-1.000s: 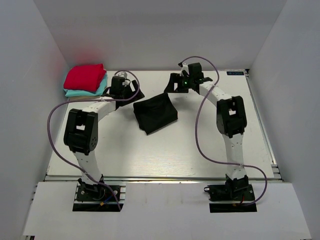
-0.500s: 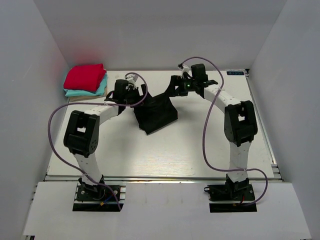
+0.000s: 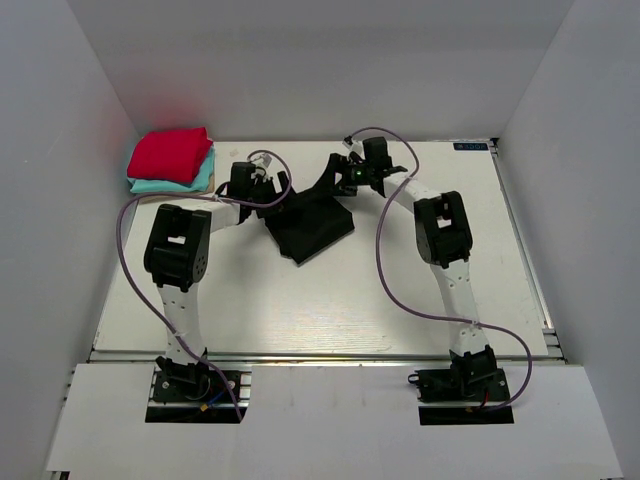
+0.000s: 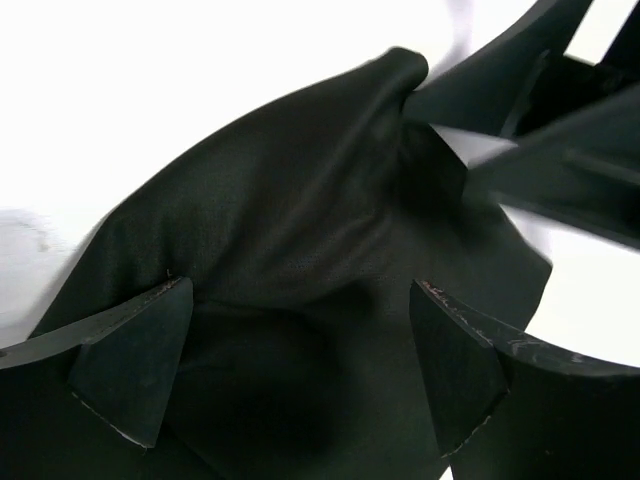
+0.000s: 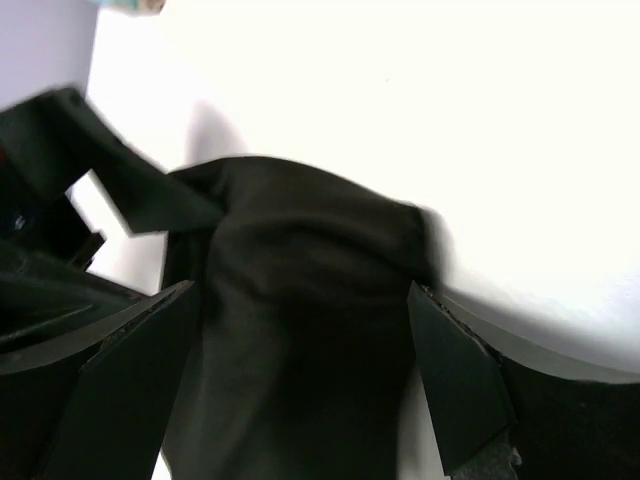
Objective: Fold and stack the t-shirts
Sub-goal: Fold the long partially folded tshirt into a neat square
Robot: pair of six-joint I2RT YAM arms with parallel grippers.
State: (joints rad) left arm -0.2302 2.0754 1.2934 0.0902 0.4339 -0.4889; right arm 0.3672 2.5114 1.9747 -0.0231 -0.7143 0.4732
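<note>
The black t-shirt (image 3: 308,224) lies folded as a rough rectangle in the middle of the table. My left gripper (image 3: 274,190) is at its far left corner and my right gripper (image 3: 336,178) is at its far right corner. In the left wrist view the left gripper (image 4: 300,372) is open, with black cloth (image 4: 290,230) bunched between its fingers. In the right wrist view the right gripper (image 5: 300,385) is open astride the cloth (image 5: 300,270). The red shirt (image 3: 170,152) lies folded on the teal one (image 3: 190,182), with a tan one under them, at the far left.
White walls close in the table on the left, back and right. The stack sits in the far left corner, near the left arm's elbow (image 3: 177,238). The two grippers are close together, each showing in the other's wrist view.
Both grippers have moved inward from either side to the far edge of the black shirt. The cloth there is now bunched up between them.
</note>
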